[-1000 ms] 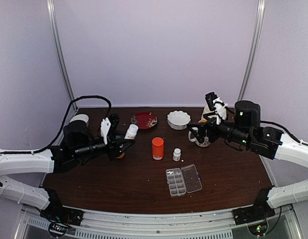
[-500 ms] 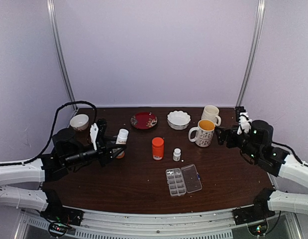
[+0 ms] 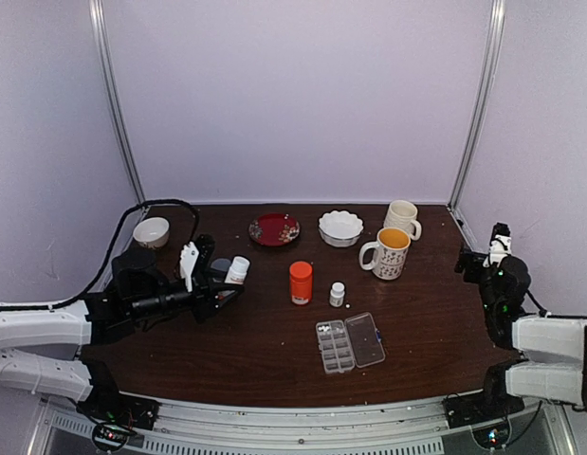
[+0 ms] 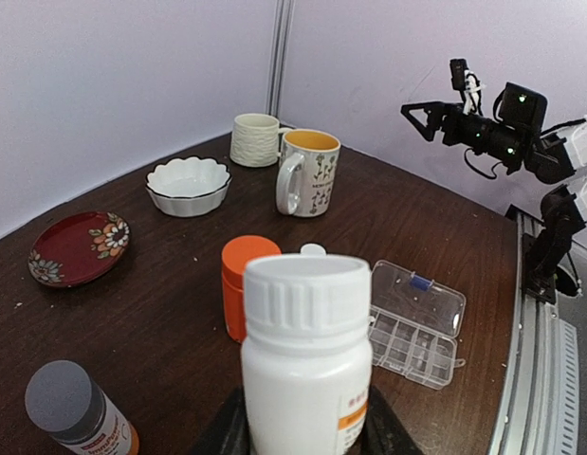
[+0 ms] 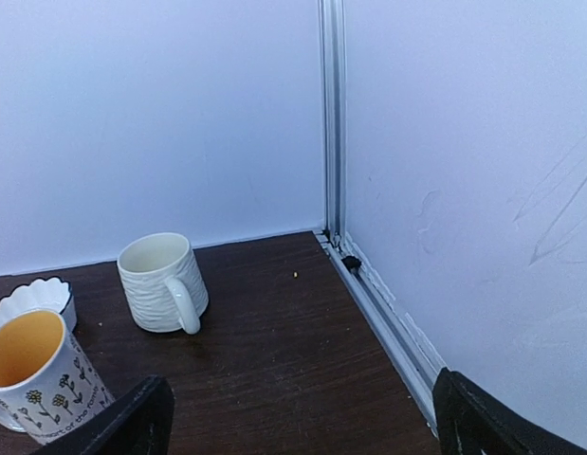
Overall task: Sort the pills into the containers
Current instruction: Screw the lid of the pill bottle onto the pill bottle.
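White plastic bottle (image 4: 307,365) sits clamped in the left claw (image 3: 222,284) (its ribbed cap (image 4: 307,294) shows from the left wrist); right claw (image 5: 302,422) gapes wide, empty.

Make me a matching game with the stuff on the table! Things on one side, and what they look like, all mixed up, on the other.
Things:
1. big white bottle
2. plate
3. pill box
4. flowered mug

Descriptions:
A. yellow inside
B. lid open
C. held by the left gripper
D. red

Pairs: 1-C, 2-D, 3-B, 4-A
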